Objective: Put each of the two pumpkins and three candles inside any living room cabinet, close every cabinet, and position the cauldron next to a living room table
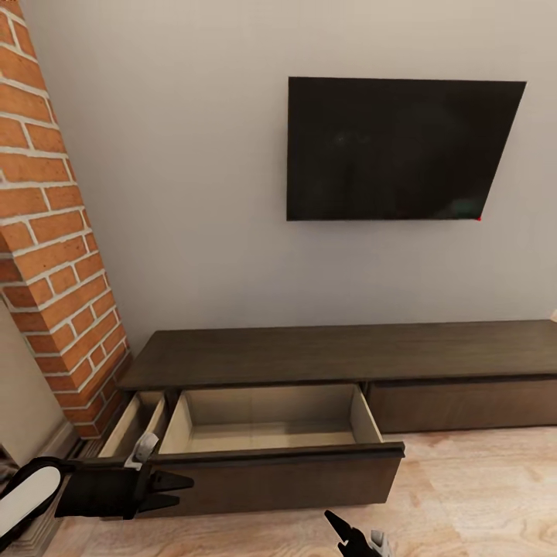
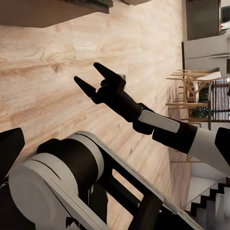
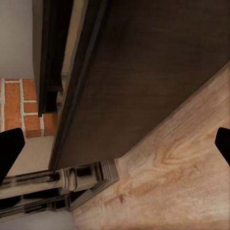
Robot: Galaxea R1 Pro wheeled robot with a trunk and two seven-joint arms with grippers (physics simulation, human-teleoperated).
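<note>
Standing open, the cabinet [image 1: 325, 371] shows 1 pulled-out drawer [image 1: 275, 433] — left gripper [image 1: 182, 491] and right gripper [image 2: 96, 76] both spread-fingered, holding nothing.

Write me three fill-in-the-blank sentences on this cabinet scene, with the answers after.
1. The cabinet has its big left drawer pulled ____.
2. Inside, that drawer is ____.
3. The wall beside the cabinet's left end is made of ____.
Answers: open; empty; brick
</note>
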